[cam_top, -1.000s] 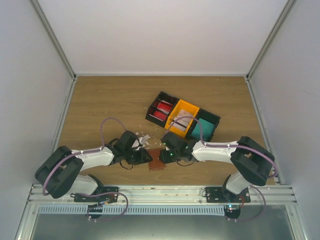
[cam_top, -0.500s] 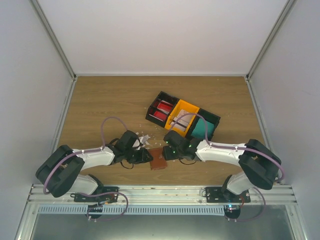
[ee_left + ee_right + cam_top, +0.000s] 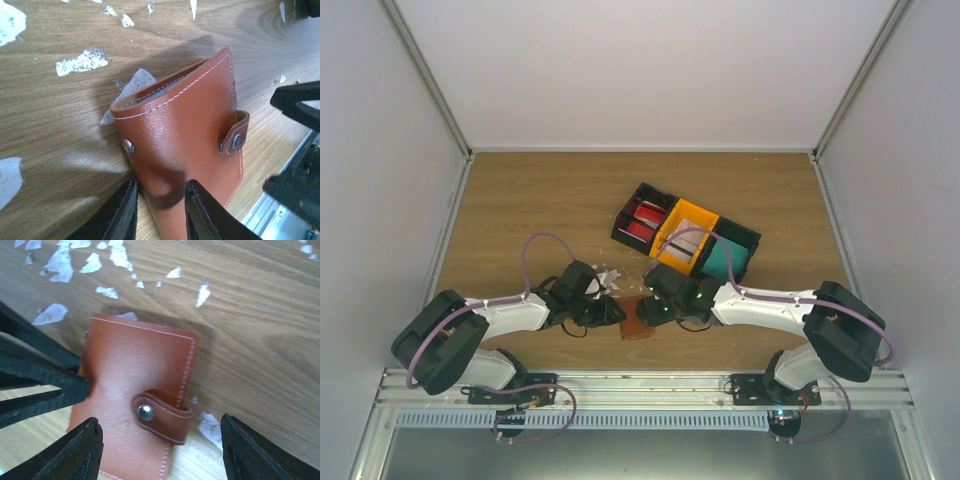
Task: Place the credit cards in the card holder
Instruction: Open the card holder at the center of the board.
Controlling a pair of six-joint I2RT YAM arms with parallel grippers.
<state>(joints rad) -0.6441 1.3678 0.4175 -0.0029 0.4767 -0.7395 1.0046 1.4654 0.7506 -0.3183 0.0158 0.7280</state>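
The reddish-brown card holder (image 3: 636, 322) lies folded on the table between both arms, its snap tab (image 3: 161, 415) fastened. My left gripper (image 3: 160, 206) is shut on the card holder's (image 3: 185, 135) near edge, and the leather dents between the fingers. Over the tab side hangs my right gripper (image 3: 160, 432), open wide, fingers either side of the card holder (image 3: 130, 365) without touching it. Credit cards stand in the tray: red (image 3: 642, 222), whitish (image 3: 682, 243), teal (image 3: 727, 260).
The black-and-orange three-compartment tray (image 3: 692, 210) sits tilted behind the right arm. Small torn white scraps (image 3: 608, 277) litter the wood beside the card holder. The metal rail at the table's near edge (image 3: 280, 210) is close to the left gripper.
My right gripper has opened from nearly closed to wide open over the card holder's tab. The left gripper keeps its hold and has not moved.
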